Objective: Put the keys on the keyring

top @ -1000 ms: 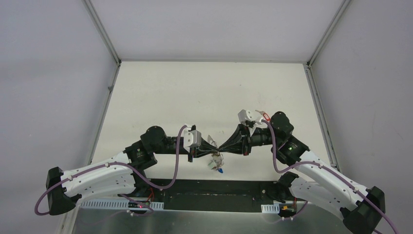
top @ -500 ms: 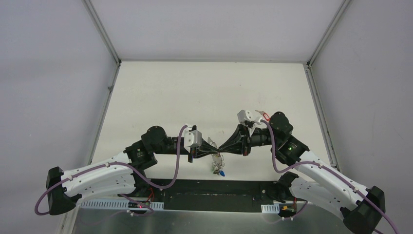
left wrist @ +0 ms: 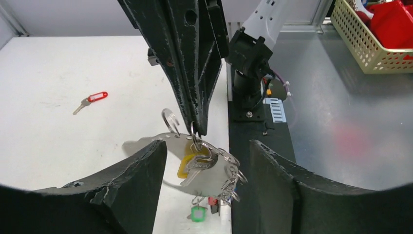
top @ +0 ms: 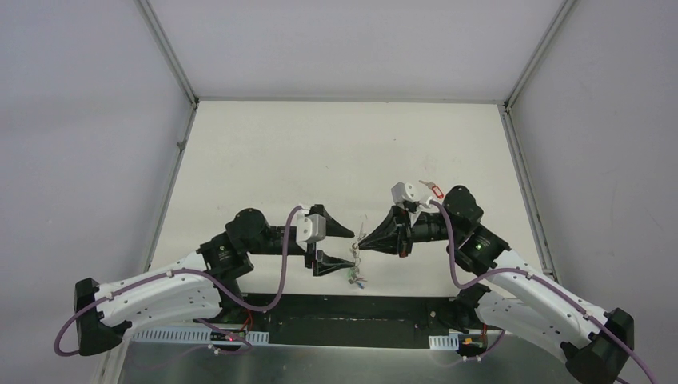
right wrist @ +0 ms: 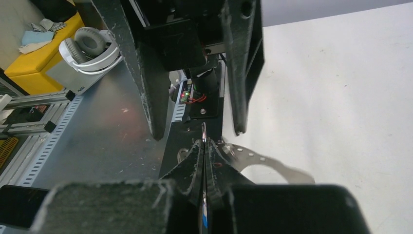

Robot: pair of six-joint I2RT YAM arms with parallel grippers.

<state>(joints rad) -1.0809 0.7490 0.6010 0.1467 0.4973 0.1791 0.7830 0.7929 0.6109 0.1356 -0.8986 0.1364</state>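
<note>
Left fingers (top: 332, 226) opened; right fingers (top: 376, 237) apparently pinch keyring (right wrist: 203, 130).

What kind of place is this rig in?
Probably a robotics lab test cell, not a home or a factory floor: a white table boxed in by plain panels, with headphones and a basket of red items lying beside it.

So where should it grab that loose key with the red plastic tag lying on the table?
Probably the red plastic tag, from straight above, with fingers across its narrow width: the key lies flat on the white table, and the tag is its widest part.
</note>
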